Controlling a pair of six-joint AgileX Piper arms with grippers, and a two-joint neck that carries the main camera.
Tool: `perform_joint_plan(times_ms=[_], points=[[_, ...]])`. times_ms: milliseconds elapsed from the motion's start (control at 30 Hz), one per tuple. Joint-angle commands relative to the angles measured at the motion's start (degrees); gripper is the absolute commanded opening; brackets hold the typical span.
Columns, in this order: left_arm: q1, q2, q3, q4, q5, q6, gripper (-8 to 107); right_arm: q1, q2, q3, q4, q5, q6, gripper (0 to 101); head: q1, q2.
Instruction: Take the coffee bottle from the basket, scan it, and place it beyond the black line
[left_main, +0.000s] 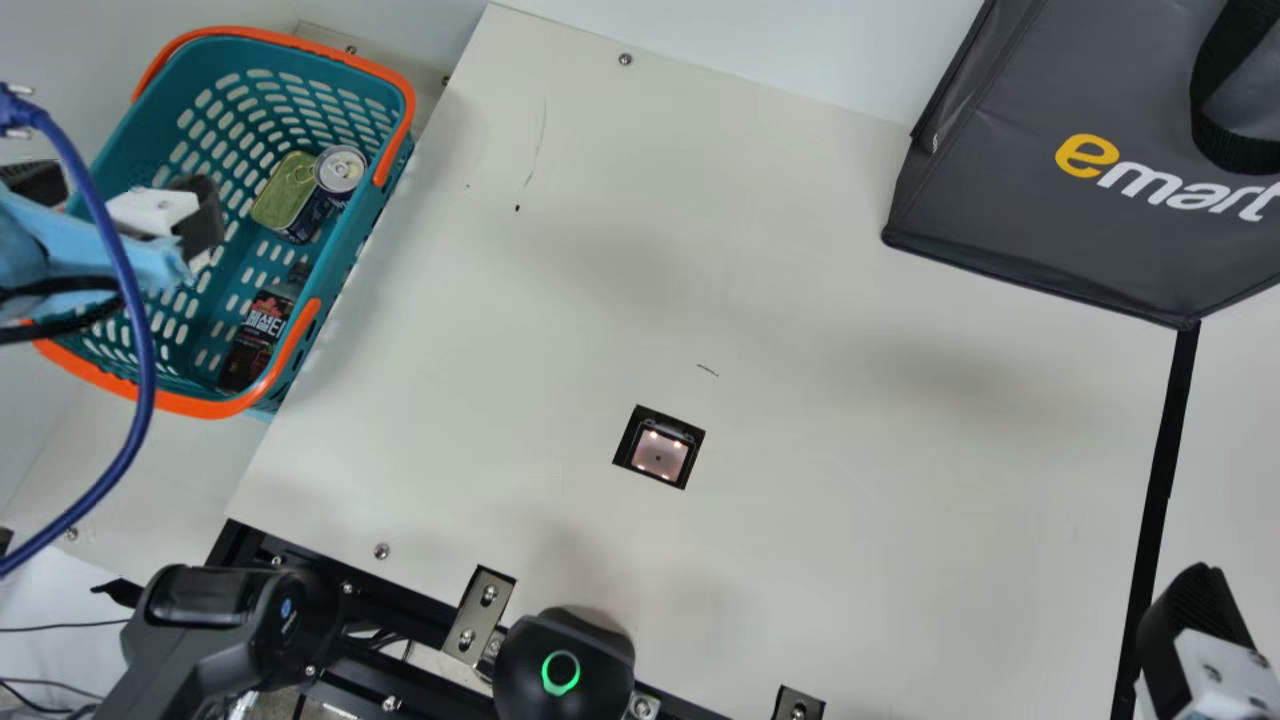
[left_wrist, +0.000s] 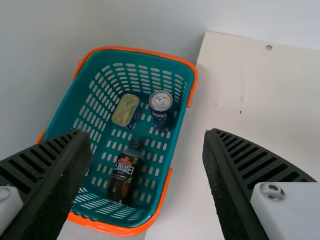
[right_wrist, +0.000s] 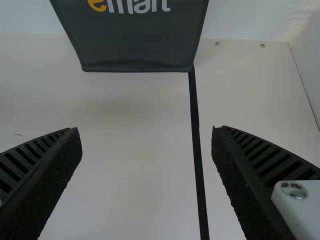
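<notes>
Coffee bottle (left_wrist: 126, 175) lies in teal basket (left_main: 345, 265). Left gripper (left_main: 120, 200) over basket, jaws wide apart. Right gripper (left_main: 1195, 630) near black line (left_main: 1160, 470), jaws also spread.

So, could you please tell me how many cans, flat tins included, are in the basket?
2: a round can and, beside it, a flat tin, both toward the basket's end opposite the bottle. The left gripper covers part of the basket's side, so another may be hidden.

One each: basket (left_wrist: 75, 100), bottle (left_wrist: 125, 175), scanner (left_main: 658, 455), bag (left_main: 1010, 190), black line (left_main: 1162, 480); two cans (left_wrist: 161, 107) (one rectangular).
</notes>
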Motion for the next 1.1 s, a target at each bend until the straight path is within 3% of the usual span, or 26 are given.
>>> perform_joint_plan(times_ms=[0, 533, 1067], points=[[2.4, 0.4, 0.1, -0.7, -0.4, 0.8, 90, 0.0, 0.0, 0.0, 0.0, 0.0, 0.0, 91, -1.5, 0.1], [16.4, 4.1, 0.2, -6.6, -1.2, 6.3, 90, 0.0, 0.0, 0.0, 0.0, 0.0, 0.0, 91, -1.5, 0.1], [22.3, 7.2, 3.2, -10.2, 0.6, 11.0, 90, 0.0, 0.0, 0.0, 0.0, 0.0, 0.0, 91, -1.5, 0.1]])
